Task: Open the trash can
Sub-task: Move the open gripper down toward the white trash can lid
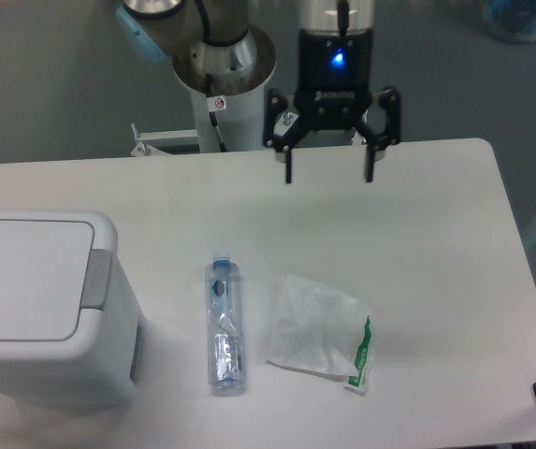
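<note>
The trash can is a large white boxy bin at the table's left edge. Its flat lid lies closed, with a grey push-bar along its right side. My gripper hangs over the far middle of the table, well to the right of and beyond the bin. Its two black fingers point down, spread wide apart, with nothing between them.
A clear plastic bottle with a blue cap lies on the white table just right of the bin. A thin white plastic bag with green print lies right of the bottle. The arm's base stands behind the table's far edge.
</note>
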